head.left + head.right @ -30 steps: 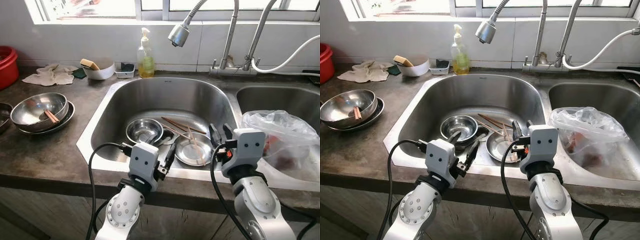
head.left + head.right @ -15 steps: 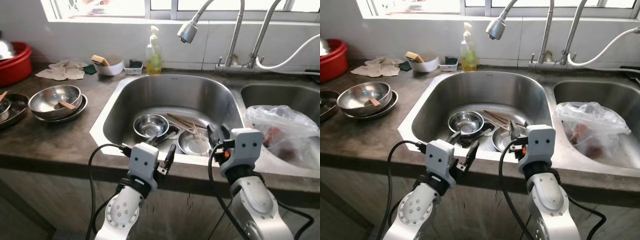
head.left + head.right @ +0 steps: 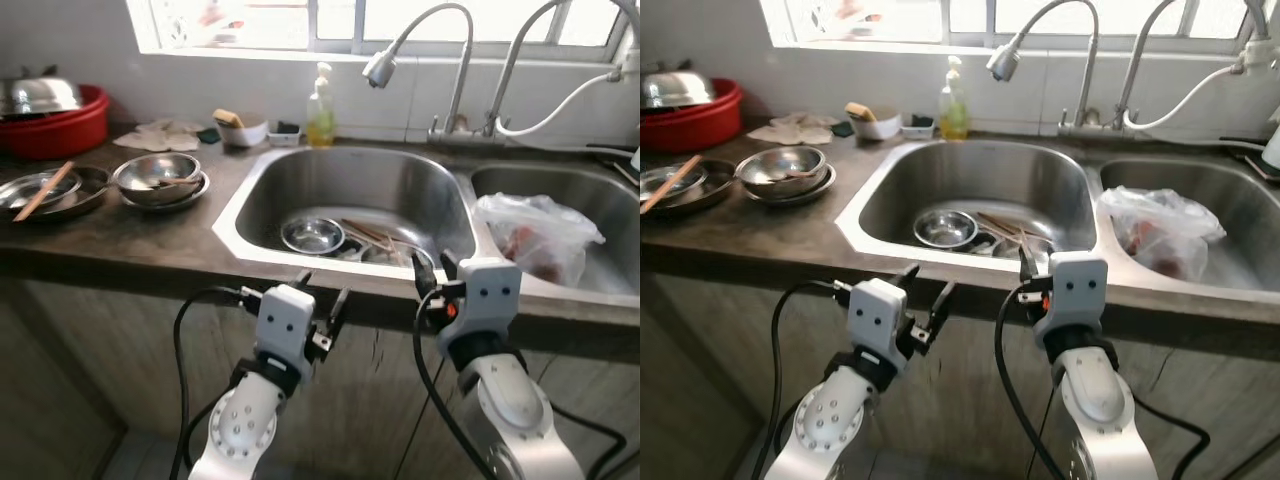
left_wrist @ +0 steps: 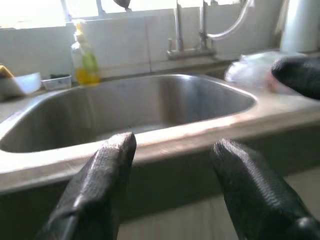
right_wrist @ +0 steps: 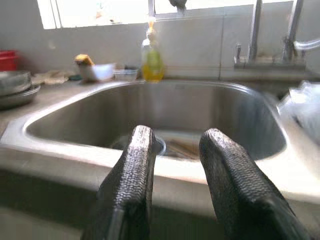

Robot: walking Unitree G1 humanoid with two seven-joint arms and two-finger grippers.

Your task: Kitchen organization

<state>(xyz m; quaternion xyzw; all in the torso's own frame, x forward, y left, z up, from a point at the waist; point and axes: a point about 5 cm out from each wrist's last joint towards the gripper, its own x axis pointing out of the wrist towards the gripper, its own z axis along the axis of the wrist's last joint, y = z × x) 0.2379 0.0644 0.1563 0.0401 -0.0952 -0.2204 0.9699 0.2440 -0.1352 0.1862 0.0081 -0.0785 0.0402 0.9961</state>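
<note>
The left sink basin [image 3: 262,212] holds a small steel bowl [image 3: 312,235], loose chopsticks [image 3: 366,232] and a steel plate [image 3: 396,256]. Both grippers hang in front of the counter's front edge, a little above the sink rim and apart from the dishes. My left gripper [image 3: 320,297] is open with nothing between its fingers [image 4: 102,182]. My right gripper [image 3: 432,274] is open and empty too, its fingers [image 5: 138,170] pointing at the basin. On the counter to the left stand stacked steel bowls [image 3: 157,172] and a steel plate [image 3: 70,190] with a chopstick on it.
A plastic bag [image 3: 535,232] of scraps lies in the right basin. A soap bottle [image 3: 321,96], a small white dish [image 3: 240,130] and a cloth [image 3: 160,135] sit behind the sink. A red basin [image 3: 55,125] with a steel lid stands far left. A spray faucet [image 3: 380,68] overhangs the sink.
The whole view has drawn back and dropped, so the camera moved away from the sink. The grippers, earlier over the sink's front rim, now hang before the cabinet front.
</note>
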